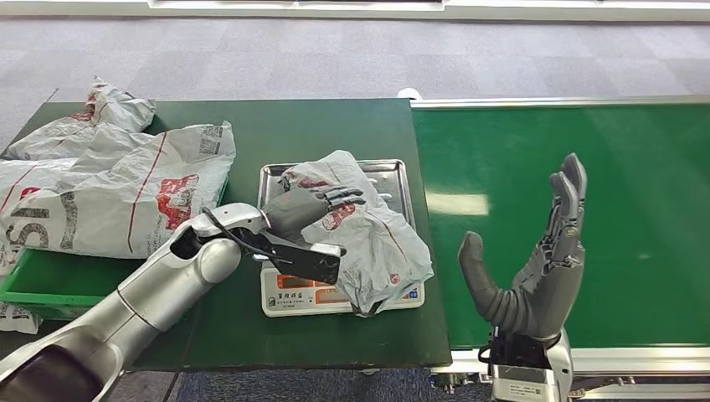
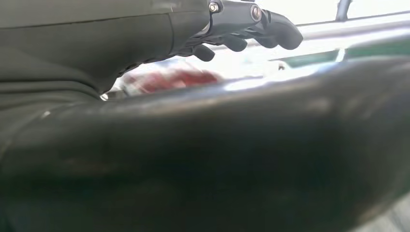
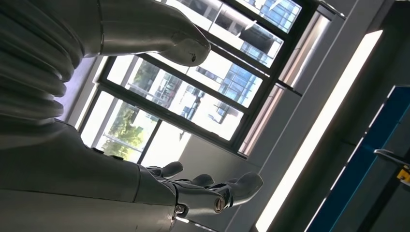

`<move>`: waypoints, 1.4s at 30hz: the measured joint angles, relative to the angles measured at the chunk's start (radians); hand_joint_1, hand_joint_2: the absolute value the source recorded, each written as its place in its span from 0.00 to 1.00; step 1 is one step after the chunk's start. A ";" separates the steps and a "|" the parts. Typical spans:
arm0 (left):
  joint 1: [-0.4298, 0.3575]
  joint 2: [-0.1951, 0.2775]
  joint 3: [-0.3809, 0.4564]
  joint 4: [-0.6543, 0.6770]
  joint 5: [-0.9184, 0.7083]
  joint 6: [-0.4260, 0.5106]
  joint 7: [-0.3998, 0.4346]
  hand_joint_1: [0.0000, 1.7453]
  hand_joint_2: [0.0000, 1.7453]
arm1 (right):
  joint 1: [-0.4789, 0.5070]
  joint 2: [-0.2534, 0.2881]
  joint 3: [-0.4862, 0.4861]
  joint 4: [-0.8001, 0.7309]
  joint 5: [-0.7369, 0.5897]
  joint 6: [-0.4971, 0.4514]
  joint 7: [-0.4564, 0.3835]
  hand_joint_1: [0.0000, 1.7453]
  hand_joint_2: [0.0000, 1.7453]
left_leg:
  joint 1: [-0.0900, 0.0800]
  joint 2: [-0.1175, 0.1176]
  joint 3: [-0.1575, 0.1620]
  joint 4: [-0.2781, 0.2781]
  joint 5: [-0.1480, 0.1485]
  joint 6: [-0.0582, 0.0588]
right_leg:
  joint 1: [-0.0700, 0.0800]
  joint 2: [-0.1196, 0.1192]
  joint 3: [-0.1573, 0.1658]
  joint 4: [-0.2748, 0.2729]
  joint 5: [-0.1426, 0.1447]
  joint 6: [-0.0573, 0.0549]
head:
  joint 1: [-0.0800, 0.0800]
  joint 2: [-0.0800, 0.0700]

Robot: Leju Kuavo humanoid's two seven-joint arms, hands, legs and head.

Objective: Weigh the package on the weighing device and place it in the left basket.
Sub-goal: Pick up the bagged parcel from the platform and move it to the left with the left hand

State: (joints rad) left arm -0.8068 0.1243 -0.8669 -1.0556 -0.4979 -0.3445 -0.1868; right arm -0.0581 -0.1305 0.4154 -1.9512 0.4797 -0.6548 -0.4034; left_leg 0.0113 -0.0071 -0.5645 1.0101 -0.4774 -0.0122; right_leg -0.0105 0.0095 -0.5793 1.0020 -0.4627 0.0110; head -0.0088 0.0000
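A crumpled grey package [image 1: 377, 243] with red print lies on the steel tray [image 1: 393, 172] of the weighing device [image 1: 293, 297]. My left hand [image 1: 310, 208] is moving above the package with its fingers stretched out across it, not closed around it. The left wrist view looks past the fingers [image 2: 251, 24] to a blurred patch of the package's red print [image 2: 164, 79]. My right hand [image 1: 536, 268] is raised upright over the green conveyor belt [image 1: 586, 151], fingers apart and holding nothing. Its fingers [image 3: 203, 191] stand against windows in the right wrist view. The green basket [image 1: 33, 293] sits at the far left.
Several large grey packages [image 1: 126, 188] are piled in and over the basket. The scale stands on a dark green table [image 1: 318, 126]. The conveyor's metal frame [image 1: 553, 102] borders the table on the right.
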 joint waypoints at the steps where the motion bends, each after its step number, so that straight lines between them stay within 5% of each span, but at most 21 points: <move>1: -0.006 -0.010 -0.016 0.025 0.002 0.003 -0.003 0.00 0.00 | 0.000 0.000 0.000 0.000 0.002 0.001 0.002 0.00 1.00 | 0.000 0.000 0.000 0.000 0.000 0.000 | 0.000 0.000 0.000 0.000 0.000 0.000 | 0.000 0.000; 12: -0.023 -0.164 -0.108 0.311 0.046 0.121 -0.013 0.00 0.00 | -0.014 0.000 0.015 0.003 -0.007 0.022 -0.004 0.00 1.00 | 0.000 -0.001 -0.001 0.000 0.000 0.000 | 0.000 -0.001 0.000 0.000 0.000 0.000 | 0.000 0.000; 18: -0.020 -0.206 -0.115 0.389 0.052 0.139 -0.011 0.00 0.00 | -0.013 0.000 0.028 0.003 -0.009 0.026 -0.006 0.00 1.00 | 0.000 -0.002 -0.001 0.000 0.000 0.000 | 0.000 -0.001 0.000 0.000 0.000 0.000 | 0.000 0.000; 22: -0.008 -0.233 -0.116 0.435 0.055 0.187 0.004 0.00 1.00 | -0.010 0.000 0.032 0.003 -0.008 0.038 -0.010 0.00 1.00 | 0.000 -0.002 -0.001 0.000 0.000 0.000 | 0.000 -0.001 0.000 0.000 0.000 0.000 | 0.000 0.000; 25: 0.013 -0.251 -0.116 0.467 0.053 0.235 0.007 0.00 1.00 | -0.010 0.000 0.040 0.003 -0.010 0.040 -0.011 0.00 1.00 | 0.000 -0.002 -0.001 0.000 0.000 0.000 | 0.000 -0.001 0.000 0.000 0.000 0.000 | 0.000 0.000; 26: 0.021 -0.255 -0.116 0.476 0.051 0.252 0.006 0.06 1.00 | -0.010 0.000 0.044 0.003 -0.010 0.040 -0.011 0.00 1.00 | 0.000 -0.002 -0.001 0.000 0.000 0.000 | 0.000 -0.001 0.000 0.000 0.000 0.000 | 0.000 0.000; 30: 0.041 -0.262 -0.116 0.500 0.048 0.310 0.004 0.99 1.00 | -0.009 0.000 0.050 0.003 -0.014 0.035 -0.012 0.00 1.00 | 0.000 -0.002 -0.001 0.000 0.000 0.000 | 0.000 -0.001 0.000 0.000 0.000 0.000 | 0.000 0.000; 42: 0.084 -0.251 -0.050 0.506 -0.001 0.508 0.033 1.00 1.00 | -0.009 -0.003 0.055 0.003 -0.031 0.009 -0.022 0.00 1.00 | 0.000 -0.002 0.000 0.000 0.000 0.000 | 0.001 -0.001 0.001 0.001 0.000 0.000 | 0.000 0.000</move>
State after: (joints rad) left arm -0.7224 -0.1271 -0.9172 -0.5501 -0.4985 0.1633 -0.1536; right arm -0.0671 -0.1336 0.4700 -1.9478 0.4487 -0.6454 -0.4254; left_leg 0.0109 -0.0087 -0.5647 1.0098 -0.4774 -0.0122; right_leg -0.0100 0.0082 -0.5786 1.0031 -0.4630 0.0110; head -0.0088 0.0000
